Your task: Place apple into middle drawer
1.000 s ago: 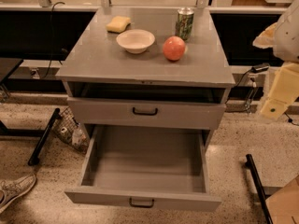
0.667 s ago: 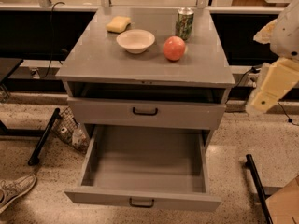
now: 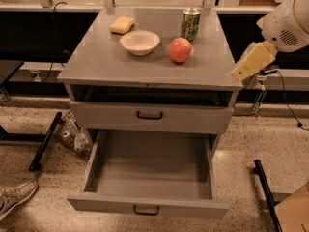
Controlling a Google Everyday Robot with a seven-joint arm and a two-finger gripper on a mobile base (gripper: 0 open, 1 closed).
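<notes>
The reddish-orange apple [image 3: 179, 50] rests on top of the grey cabinet [image 3: 101, 62], right of centre, in front of a green can. The middle drawer [image 3: 149, 175], the lowest one with a small black handle [image 3: 146, 210], is pulled fully open, and nothing shows inside it. My arm comes in from the upper right. Its cream-coloured gripper [image 3: 241, 73] hangs just off the cabinet's right edge, right of the apple and apart from it, with nothing visibly in it.
A white bowl [image 3: 139, 41], a yellow sponge [image 3: 122, 24] and a green can [image 3: 190, 24] stand on the cabinet top. The drawer above [image 3: 149, 116] is shut under an open slot. A shoe [image 3: 14, 197] and a wire basket [image 3: 72, 134] lie at left, a black table leg [image 3: 265, 192] at right.
My arm and gripper have swung left and back from beside the cabinet's right side to its top right edge, closer to the apple. The apple and drawers have not moved.
</notes>
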